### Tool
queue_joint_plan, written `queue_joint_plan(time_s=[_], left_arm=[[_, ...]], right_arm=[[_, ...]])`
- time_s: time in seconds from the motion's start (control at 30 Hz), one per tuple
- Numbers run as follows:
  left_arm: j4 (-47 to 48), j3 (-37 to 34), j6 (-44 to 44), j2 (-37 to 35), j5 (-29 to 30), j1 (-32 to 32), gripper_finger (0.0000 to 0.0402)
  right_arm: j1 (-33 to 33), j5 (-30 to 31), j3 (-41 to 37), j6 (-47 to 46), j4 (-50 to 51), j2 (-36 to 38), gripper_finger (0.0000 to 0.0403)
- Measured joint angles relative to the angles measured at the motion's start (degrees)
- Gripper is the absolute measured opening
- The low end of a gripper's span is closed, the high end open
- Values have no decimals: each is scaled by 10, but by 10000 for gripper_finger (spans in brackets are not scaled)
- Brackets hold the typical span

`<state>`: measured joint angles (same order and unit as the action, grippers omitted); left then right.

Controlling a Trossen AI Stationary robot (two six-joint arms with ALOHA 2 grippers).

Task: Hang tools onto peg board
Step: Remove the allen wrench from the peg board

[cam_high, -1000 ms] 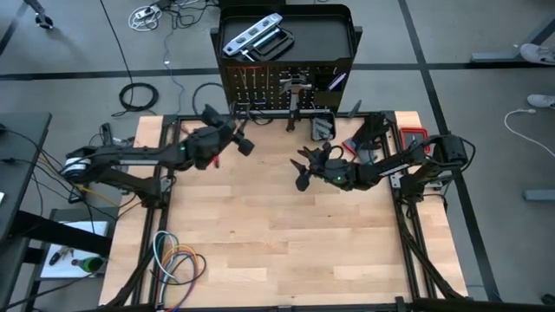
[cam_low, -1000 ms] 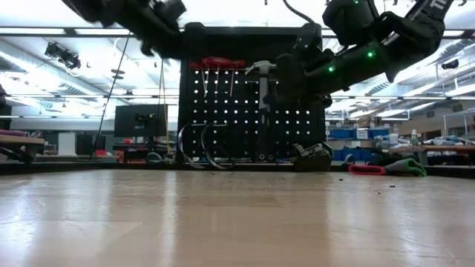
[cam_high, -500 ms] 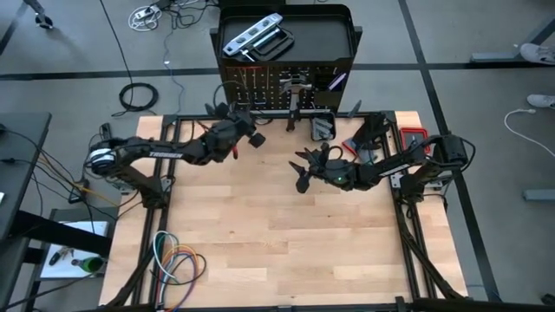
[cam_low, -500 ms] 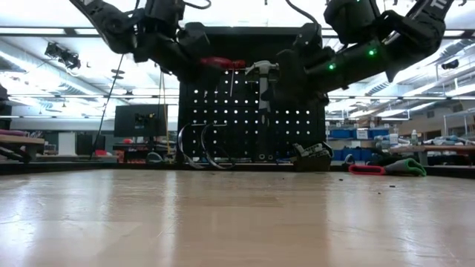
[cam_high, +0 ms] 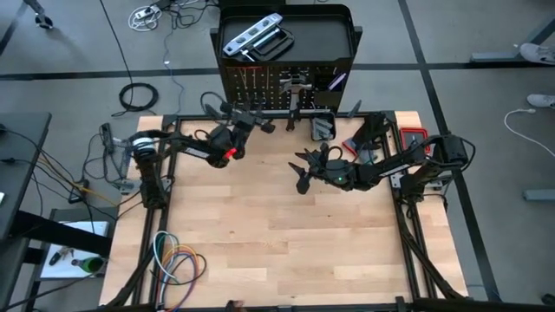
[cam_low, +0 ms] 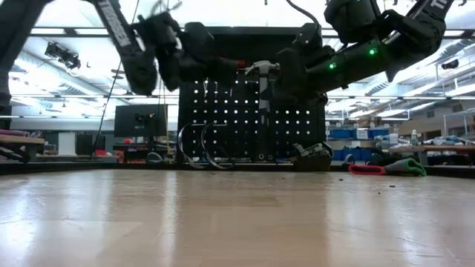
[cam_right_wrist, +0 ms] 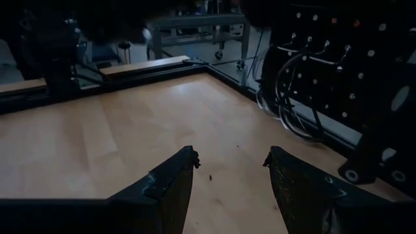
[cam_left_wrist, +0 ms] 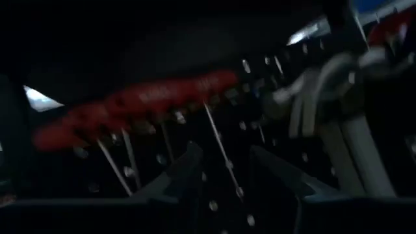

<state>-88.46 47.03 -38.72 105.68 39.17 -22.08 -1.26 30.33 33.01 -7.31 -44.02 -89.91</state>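
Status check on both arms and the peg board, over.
Left gripper at the peg board, fingers apart, nothing seen between them. Right gripper open, empty, above bare table. Red-handled tools hung. Nothing blocking.

Left arm: extended across the table's far left edge, raised. Left gripper fingers parted (nothing visible between them). Right arm: reaching in from the right side, raised above the table's middle. Right gripper fingers apart, empty.

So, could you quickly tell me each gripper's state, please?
Left gripper: open, empty, at the peg board.
Right gripper: open, empty, above the table.
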Motion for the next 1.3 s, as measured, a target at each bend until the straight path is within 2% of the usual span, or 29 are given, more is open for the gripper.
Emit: queue_joint_plan(time_s=[0.1, 0.23, 0.37, 0.53, 0.77, 1.13, 1.3], left_arm=[[18, 39, 12, 24, 13, -7, 131], [-7, 83, 6, 42, 86, -9, 131], [17, 111, 44, 42, 101, -24, 131], [103, 134, 123, 42, 94, -30, 131], [121, 139, 178, 42, 102, -49, 131], [139, 140, 180, 42, 84, -70, 131], [144, 140, 180, 42, 58, -80, 131]], right_arm=[[0, 0, 0, 0, 0, 0, 205], [0, 0, 0, 0, 5, 0, 205], [0, 0, 0, 7, 9, 0, 205], [0, 0, 0, 9, 8, 0, 205], [0, 0, 0, 9, 8, 0, 205], [-1, 0, 0, 9, -2, 0, 205], [-1, 0, 0, 10, -10, 0, 205]])
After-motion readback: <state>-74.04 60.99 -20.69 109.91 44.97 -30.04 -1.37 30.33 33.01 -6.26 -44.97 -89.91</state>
